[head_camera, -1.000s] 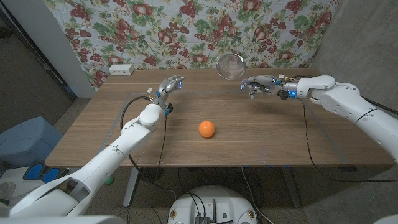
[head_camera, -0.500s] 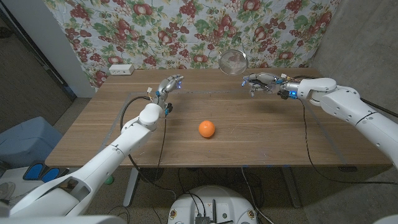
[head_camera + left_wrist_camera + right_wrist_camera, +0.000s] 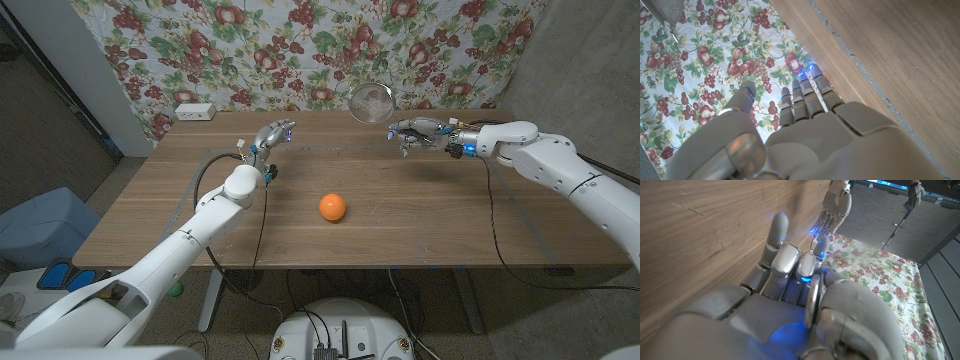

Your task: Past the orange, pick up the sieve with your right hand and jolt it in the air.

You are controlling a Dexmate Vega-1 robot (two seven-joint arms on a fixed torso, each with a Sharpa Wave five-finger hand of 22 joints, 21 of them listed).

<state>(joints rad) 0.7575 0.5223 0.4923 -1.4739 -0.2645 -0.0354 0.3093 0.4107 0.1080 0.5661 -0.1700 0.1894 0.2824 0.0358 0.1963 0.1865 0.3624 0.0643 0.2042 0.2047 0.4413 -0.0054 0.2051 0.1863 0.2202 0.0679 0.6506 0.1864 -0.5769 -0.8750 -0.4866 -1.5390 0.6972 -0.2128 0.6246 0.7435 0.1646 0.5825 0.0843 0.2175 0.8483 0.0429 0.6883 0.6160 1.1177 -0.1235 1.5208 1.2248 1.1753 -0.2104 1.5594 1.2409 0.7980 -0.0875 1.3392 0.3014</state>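
The orange (image 3: 333,207) sits on the wooden table (image 3: 420,220) near its middle. Beyond it, my right hand (image 3: 418,133) grips the handle of the sieve (image 3: 371,102), a round wire-mesh bowl held in the air above the table's far edge. In the right wrist view the thin metal handle (image 3: 812,300) runs between the thumb and curled fingers of my right hand (image 3: 790,295). My left hand (image 3: 272,138) hovers over the far left part of the table, fingers straight and holding nothing. The left wrist view looks past my left hand (image 3: 800,130) to a corner of the sieve's mesh (image 3: 665,10).
A white box (image 3: 194,111) lies at the table's far left corner. A floral cloth (image 3: 300,50) hangs behind the table. My left hand (image 3: 837,202) also appears in the right wrist view. Bare wood surrounds the orange.
The sieve has bobbed slightly in the air with my right hand, rising a little and then dropping back. The left hand and the orange have stayed put.
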